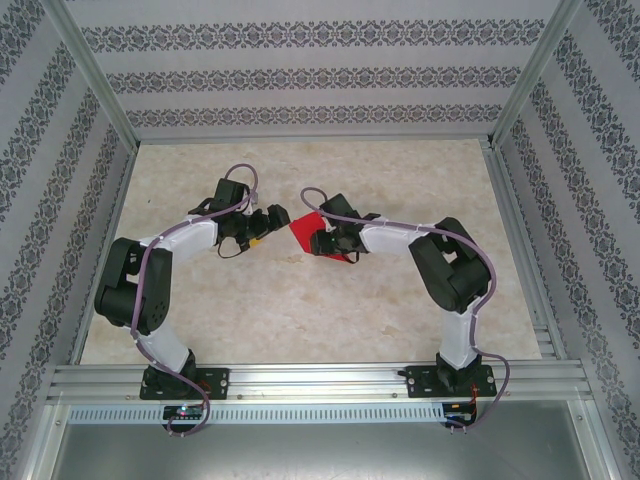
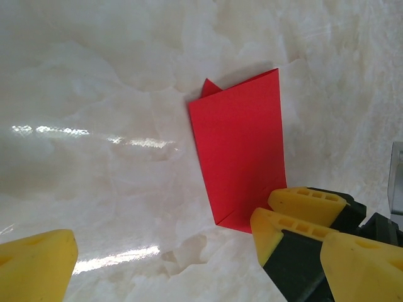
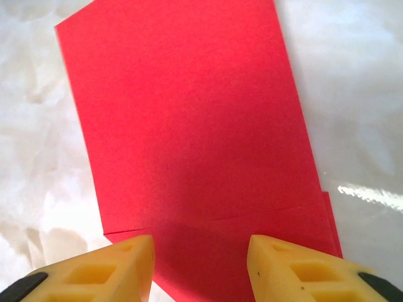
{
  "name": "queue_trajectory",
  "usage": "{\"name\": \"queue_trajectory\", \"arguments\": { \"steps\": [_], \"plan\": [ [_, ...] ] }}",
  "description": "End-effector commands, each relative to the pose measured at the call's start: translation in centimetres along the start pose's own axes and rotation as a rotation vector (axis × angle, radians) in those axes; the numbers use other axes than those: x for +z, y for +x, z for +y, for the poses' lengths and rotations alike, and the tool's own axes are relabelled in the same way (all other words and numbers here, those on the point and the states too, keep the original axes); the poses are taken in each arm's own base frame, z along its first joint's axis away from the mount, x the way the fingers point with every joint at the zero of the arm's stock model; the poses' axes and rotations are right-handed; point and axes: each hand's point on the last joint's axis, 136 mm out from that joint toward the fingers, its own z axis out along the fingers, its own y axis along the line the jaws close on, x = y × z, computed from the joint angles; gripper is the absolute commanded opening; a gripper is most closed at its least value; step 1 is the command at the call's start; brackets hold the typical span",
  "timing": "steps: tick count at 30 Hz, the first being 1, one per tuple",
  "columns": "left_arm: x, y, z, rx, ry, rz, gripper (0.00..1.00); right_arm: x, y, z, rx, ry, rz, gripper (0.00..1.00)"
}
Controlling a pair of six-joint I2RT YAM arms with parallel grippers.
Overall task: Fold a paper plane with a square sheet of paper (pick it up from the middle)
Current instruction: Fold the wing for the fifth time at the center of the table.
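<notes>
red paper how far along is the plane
Done: the red paper lies folded with slanted edges. In hand: the right gripper sits over one end, jaws apart; the left gripper is open beside it. Left: no pointed nose or wings yet.

- Top external: high, behind the arm bases (image 1: 185, 383) at the frame's bottom edge, looking down over the whole tabletop (image 1: 300, 310).
- Left wrist: low and near, facing the folded red paper (image 2: 242, 157).
- Right wrist: closer still, over that paper, which all three views share.
</notes>
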Motion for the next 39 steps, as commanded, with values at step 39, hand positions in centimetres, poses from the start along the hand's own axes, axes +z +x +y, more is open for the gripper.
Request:
{"name": "queue_trajectory", "arguments": {
  "steps": [39],
  "plan": [
    [4.8, 6.0, -4.7, -0.088, 0.139, 0.184, 0.86, 0.3, 2.5, -3.1, 0.595, -0.291, 0.065, 0.39]
  ]
}}
